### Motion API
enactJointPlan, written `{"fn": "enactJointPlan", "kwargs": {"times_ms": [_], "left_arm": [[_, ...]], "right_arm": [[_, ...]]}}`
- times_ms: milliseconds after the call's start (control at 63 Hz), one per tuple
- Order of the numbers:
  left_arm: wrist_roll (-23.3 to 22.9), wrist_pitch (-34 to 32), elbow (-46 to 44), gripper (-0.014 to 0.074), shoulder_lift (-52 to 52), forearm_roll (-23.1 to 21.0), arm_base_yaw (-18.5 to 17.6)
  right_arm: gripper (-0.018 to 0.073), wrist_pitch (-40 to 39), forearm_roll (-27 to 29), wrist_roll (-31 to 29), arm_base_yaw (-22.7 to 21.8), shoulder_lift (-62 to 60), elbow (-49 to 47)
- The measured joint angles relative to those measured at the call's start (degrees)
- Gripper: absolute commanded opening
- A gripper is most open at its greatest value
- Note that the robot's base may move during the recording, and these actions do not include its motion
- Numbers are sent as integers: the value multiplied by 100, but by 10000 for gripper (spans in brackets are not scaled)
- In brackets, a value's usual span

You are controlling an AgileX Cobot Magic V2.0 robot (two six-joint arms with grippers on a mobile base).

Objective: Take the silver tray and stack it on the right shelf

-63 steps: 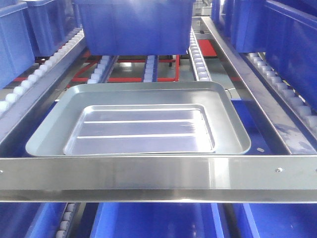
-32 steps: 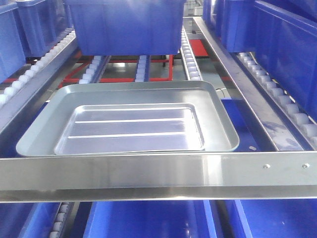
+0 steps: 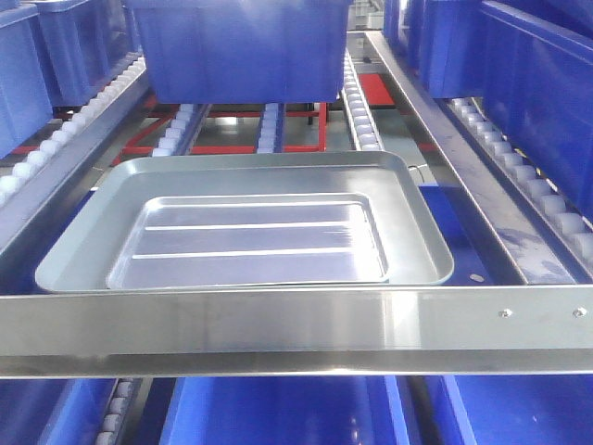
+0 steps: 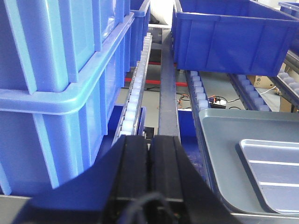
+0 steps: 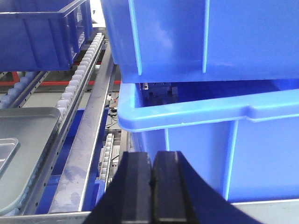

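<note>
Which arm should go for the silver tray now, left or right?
Probably left. Its wrist view shows the silver tray close beside the shut left gripper; the right gripper, also shut, faces stacked blue bins, with the tray at its view's far edge.

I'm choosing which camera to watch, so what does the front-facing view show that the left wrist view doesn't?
Only the front-facing view shows the whole silver tray, plus the shelf's front rail with two screws. Only the left wrist view shows the left hand, shut and empty, beside stacked blue bins. Both show the tray and white rollers.
</note>
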Motion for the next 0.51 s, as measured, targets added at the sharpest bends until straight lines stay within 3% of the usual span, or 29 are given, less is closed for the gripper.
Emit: {"fn": "enactJointPlan", "kwargs": {"times_ms": [508], "left_arm": [[0,0,0,-92,0,0,0]], "right_arm": [[55,0,0,0,0,0,0]]}}
